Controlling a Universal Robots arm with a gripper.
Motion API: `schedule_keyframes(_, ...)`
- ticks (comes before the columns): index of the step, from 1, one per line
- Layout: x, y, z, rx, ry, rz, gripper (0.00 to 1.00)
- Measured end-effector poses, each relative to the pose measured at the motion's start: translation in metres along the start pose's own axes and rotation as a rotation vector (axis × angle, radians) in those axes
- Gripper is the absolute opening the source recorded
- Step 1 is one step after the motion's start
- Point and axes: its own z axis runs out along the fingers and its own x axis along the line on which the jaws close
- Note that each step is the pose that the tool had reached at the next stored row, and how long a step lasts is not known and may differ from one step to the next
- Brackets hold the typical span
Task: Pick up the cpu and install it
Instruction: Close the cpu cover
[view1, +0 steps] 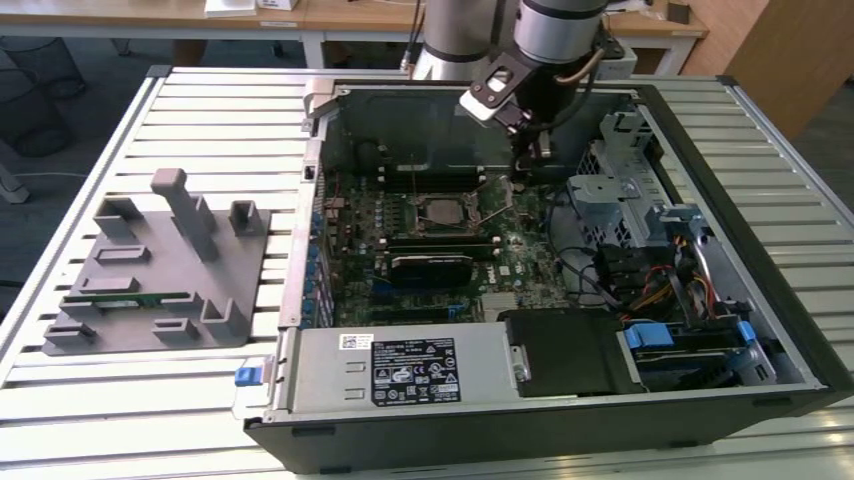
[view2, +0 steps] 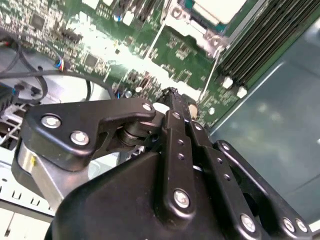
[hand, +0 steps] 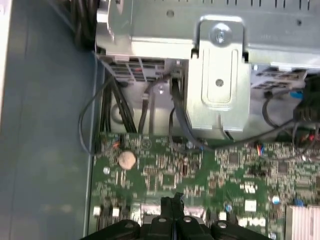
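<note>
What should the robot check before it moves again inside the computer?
1. cpu lying inside the socket frame: ok.
2. cpu seated flat: cannot tell.
3. Gripper shut with nothing seen in it: ok.
4. Socket lever latched down: cannot tell.
5. Gripper apart from the black cables: ok.

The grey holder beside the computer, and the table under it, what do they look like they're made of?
The holder looks like matte grey plastic, possibly printed: one even dull colour, blocky posts, no shine. The table looks like pale metal, probably aluminium: long ribbed slats with a soft sheen.
</note>
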Motion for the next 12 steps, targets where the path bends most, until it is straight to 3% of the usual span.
schedule_keyframes(12, 0.0008, 0.012, 0.0091, 0.0061, 0.0001, 0.0, 0.11)
